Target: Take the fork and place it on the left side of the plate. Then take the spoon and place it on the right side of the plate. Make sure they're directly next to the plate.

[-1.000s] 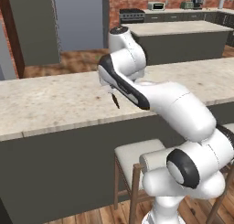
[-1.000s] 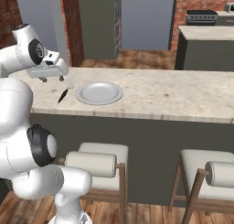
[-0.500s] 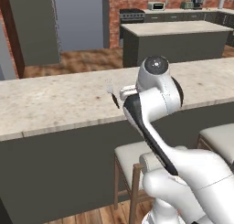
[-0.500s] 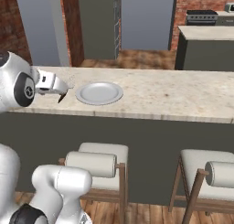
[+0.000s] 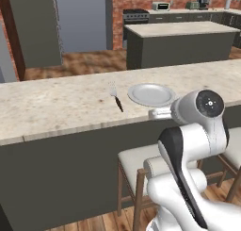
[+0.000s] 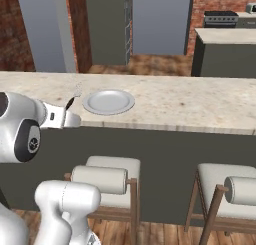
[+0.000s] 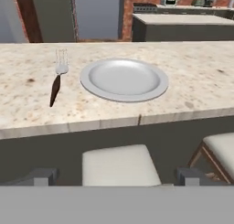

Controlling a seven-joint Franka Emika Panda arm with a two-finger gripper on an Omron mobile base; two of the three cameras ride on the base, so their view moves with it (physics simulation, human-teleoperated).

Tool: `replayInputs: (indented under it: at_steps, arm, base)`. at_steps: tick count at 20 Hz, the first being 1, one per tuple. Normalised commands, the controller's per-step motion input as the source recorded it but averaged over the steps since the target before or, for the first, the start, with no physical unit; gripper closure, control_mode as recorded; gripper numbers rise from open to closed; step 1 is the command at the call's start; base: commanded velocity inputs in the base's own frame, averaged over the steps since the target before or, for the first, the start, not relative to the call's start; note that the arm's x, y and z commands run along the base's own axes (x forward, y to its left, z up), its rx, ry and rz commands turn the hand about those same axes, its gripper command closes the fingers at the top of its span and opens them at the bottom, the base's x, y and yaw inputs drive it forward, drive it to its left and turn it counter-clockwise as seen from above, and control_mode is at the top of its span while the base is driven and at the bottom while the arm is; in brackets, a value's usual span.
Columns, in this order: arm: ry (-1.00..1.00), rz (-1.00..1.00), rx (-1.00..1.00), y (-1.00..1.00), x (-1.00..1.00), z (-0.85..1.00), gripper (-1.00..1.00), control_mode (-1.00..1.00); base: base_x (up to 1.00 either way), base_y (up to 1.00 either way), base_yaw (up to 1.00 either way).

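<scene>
The arm's swung right back off the counter (image 5: 56,107); the open gripper (image 7: 118,176), a second ago right over the fork (image 7: 56,83), now hangs low before the counter edge, fork and plate (image 7: 124,79) ahead.

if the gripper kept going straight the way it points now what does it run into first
Probably the round light-grey plate on the speckled stone counter. The open gripper sits back from the counter, aimed across it at the plate, with the dark-handled fork off to the side. Depth is unclear; a lower line would meet the counter edge first.
</scene>
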Motion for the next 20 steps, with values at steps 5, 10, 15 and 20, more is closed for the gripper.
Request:
replayInputs:
  at_steps: [5, 10, 15, 20]
  arm:
    - [0.00, -0.02, 0.00, -0.04, -0.13, -0.11, -1.00, -1.00]
    - [-0.04, -0.01, 0.00, -0.07, -0.15, -0.10, -1.00, 1.00]
    - [0.00, 0.00, 0.00, 0.00, 0.00, 0.00, -1.00, 1.00]
    - [0.00, 0.00, 0.00, 0.00, 0.00, 0.00, -1.00, 1.00]
  base:
    - [0.00, 0.00, 0.00]
    - [-0.28, -0.24, -0.05]
    - [-0.68, -0.86, -0.14]
    - [-0.26, -1.00, -0.11]
